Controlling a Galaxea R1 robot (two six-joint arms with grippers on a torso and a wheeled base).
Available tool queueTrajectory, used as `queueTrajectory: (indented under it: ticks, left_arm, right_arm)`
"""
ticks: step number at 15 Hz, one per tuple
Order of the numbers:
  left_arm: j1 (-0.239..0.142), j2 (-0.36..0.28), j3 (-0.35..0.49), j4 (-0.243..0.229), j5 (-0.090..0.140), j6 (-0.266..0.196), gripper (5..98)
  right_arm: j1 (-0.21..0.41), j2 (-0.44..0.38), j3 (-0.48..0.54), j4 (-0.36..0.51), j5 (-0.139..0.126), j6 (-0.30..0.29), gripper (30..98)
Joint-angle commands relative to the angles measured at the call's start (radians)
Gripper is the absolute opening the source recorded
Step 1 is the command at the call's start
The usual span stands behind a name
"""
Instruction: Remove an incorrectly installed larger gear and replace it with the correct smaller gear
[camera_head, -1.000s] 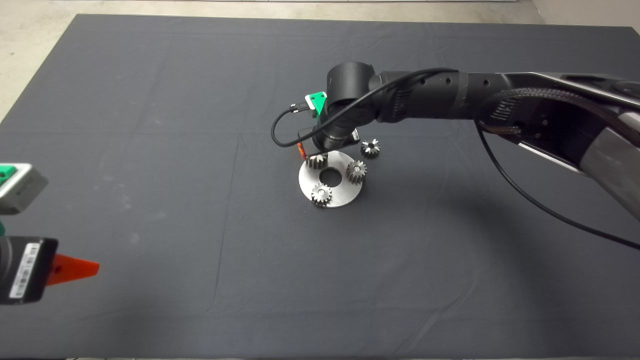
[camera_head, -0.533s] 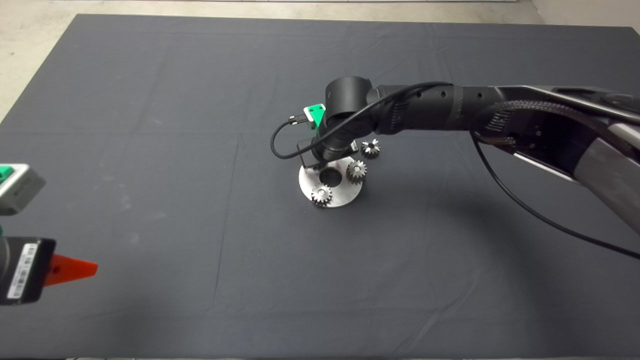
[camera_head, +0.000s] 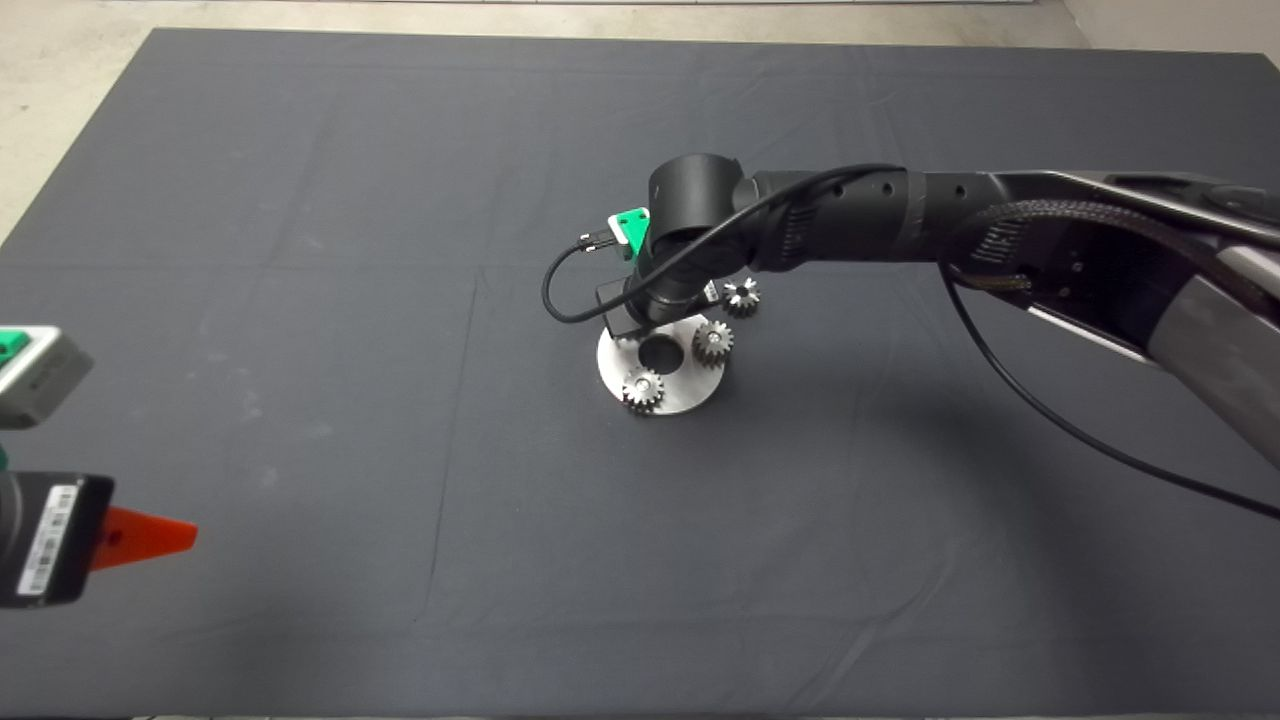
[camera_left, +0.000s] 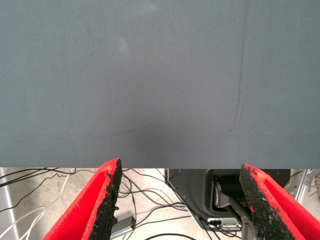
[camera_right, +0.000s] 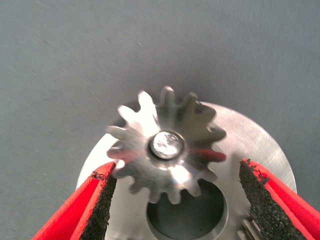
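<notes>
A round steel plate (camera_head: 685, 392) lies mid-mat with two small gears on it, one at the front (camera_head: 643, 388) and one at the right (camera_head: 712, 341). The smaller gear (camera_head: 741, 296), with a dark centre hole, lies loose on the mat just behind the plate. My right gripper (camera_head: 633, 322) is down over the plate's back-left corner, hiding the larger gear in the head view. The right wrist view shows that larger gear (camera_right: 167, 145) seated on a bright pin. The open right gripper (camera_right: 175, 170) straddles it, one pad (camera_right: 102, 197) close to its teeth. My left gripper (camera_left: 180, 167) is parked open at the mat's left edge.
The plate (camera_right: 260, 145) has a large centre hole (camera_right: 187, 215) right beside the straddled gear. A black cable loops off the right wrist (camera_head: 560, 290) above the mat. Cables and floor equipment show past the mat's edge in the left wrist view.
My right gripper came down and slightly forward over the plate's back-left gear, which showed a second ago and is now covered in the head view. The left arm stayed put.
</notes>
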Motion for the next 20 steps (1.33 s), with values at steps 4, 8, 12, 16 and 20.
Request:
queueTrajectory:
  ticks: [4,8,12,16,20]
  left_arm:
    - [-0.012,0.0,0.016,0.03,0.059,-0.004,59.2]
    - [-0.012,-0.004,0.016,0.03,0.059,-0.003,59.2]
    - [-0.012,-0.005,0.016,0.03,0.059,-0.003,59.2]
    - [-0.012,-0.013,0.016,0.03,0.063,-0.001,59.2]
    - [-0.012,-0.033,0.018,0.028,0.063,0.017,59.2]
  right_arm:
    - [0.028,0.009,0.042,-0.112,-0.069,0.006,65.2]
    - [0.027,0.01,0.05,-0.115,-0.07,0.006,65.2]
    - [0.025,0.01,0.057,-0.116,-0.07,0.006,60.6]
    - [0.025,0.01,0.069,-0.122,-0.07,0.006,55.6]
    - [0.025,0.01,0.079,-0.128,-0.072,0.006,55.4]
